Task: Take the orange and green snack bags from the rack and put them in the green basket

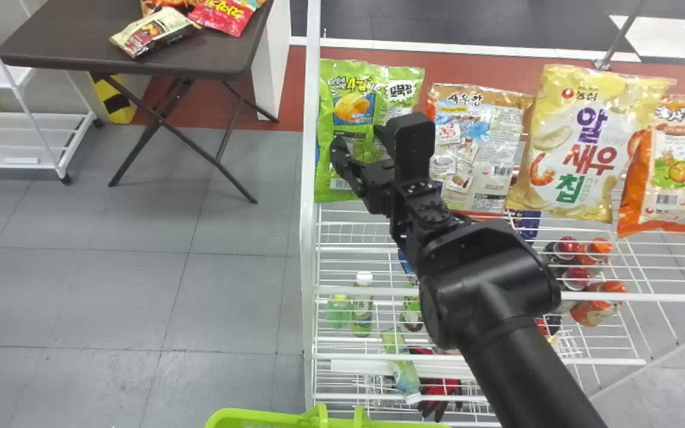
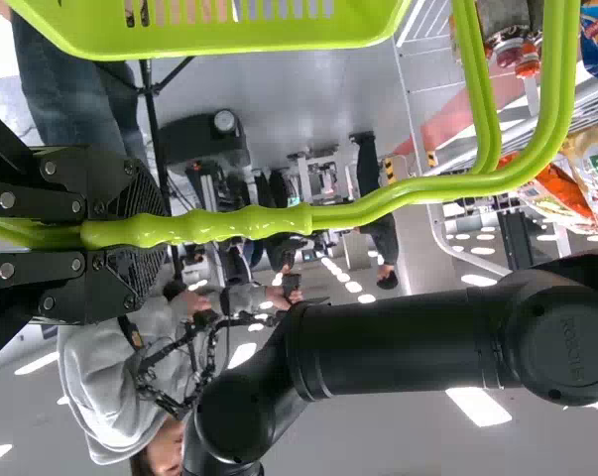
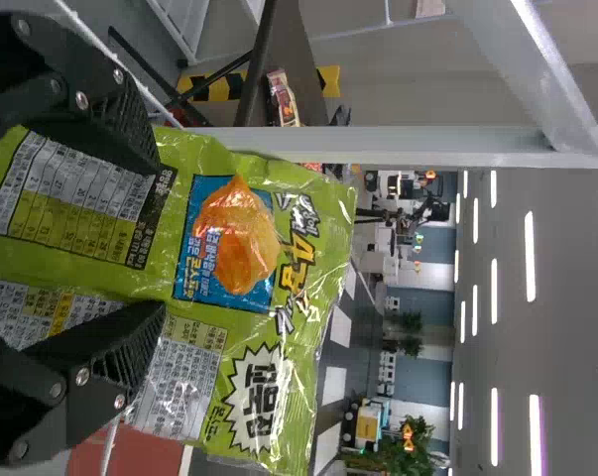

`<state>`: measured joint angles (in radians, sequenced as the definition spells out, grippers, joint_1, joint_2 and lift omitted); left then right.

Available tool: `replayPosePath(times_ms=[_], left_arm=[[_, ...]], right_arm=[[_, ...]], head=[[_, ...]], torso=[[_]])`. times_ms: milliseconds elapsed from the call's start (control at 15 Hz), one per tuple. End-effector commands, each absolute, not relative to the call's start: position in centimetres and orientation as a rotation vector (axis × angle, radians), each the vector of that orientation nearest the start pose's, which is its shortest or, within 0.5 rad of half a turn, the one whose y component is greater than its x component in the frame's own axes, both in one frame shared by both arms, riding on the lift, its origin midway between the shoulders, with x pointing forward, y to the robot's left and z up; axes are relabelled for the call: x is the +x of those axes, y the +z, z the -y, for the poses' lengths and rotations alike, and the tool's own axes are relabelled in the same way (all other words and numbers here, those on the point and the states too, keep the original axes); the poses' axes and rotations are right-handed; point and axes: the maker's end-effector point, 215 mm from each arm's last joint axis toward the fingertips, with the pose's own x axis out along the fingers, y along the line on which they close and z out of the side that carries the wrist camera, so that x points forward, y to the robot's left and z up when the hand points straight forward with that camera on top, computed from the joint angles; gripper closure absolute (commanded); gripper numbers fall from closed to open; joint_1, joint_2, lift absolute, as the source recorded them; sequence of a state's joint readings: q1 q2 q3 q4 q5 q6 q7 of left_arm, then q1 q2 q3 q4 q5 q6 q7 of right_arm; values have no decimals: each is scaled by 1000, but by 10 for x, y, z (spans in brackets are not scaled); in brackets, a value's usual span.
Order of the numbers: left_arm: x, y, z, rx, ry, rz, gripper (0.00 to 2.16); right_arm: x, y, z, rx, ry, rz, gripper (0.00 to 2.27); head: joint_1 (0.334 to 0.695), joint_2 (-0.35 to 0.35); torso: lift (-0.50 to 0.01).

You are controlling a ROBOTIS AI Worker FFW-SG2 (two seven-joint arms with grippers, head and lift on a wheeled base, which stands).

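Right arm extended obliquely forward and leftward over the rack (image 1: 308,238); right gripper (image 1: 361,138) spread wide, holding nothing, before the green bag (image 1: 348,74) at the rack's left end. Orange bag (image 1: 632,199): right end. Left gripper (image 2: 148,236) closed round the handle (image 2: 239,224) of the basket (image 2: 229,45).

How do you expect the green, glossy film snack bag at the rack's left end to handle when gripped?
The green snack bag is probably soft and light for its size, as it looks like a thin, wrinkled film packet. Its shiny surface might slip, though the right gripper has ridged fingers that may help.
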<state>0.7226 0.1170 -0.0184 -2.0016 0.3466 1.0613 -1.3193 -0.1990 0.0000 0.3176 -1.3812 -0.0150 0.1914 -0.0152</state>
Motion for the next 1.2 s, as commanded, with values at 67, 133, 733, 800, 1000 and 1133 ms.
replayPosePath(times_ms=[67, 133, 733, 800, 1000, 1133], left_arm=[[96, -447, -13, -1096, -1248, -1023, 2148], [96, -447, -13, -1096, -1248, -1023, 2148], [94, -444, -13, -1095, -1252, -1020, 2148], [93, -443, -12, -1093, -1255, -1020, 2148], [93, -442, -11, -1091, -1260, -1017, 2148], [92, -442, -10, -1091, -1259, -1018, 2148]], right_arm=[[620, -379, 55, -127, 291, -138, 2250], [617, -375, 56, -118, 287, -119, 2250], [557, -326, 78, -43, 261, -49, 2250], [545, -323, 82, -31, 260, -57, 2250], [509, -329, 112, -10, 250, -142, 2250], [480, -325, 136, -2, 244, -181, 2250]], head=[[695, -69], [695, -70], [695, -91], [695, -104], [695, -131], [695, -165]], torso=[[0], [0], [0], [0], [0], [0]])
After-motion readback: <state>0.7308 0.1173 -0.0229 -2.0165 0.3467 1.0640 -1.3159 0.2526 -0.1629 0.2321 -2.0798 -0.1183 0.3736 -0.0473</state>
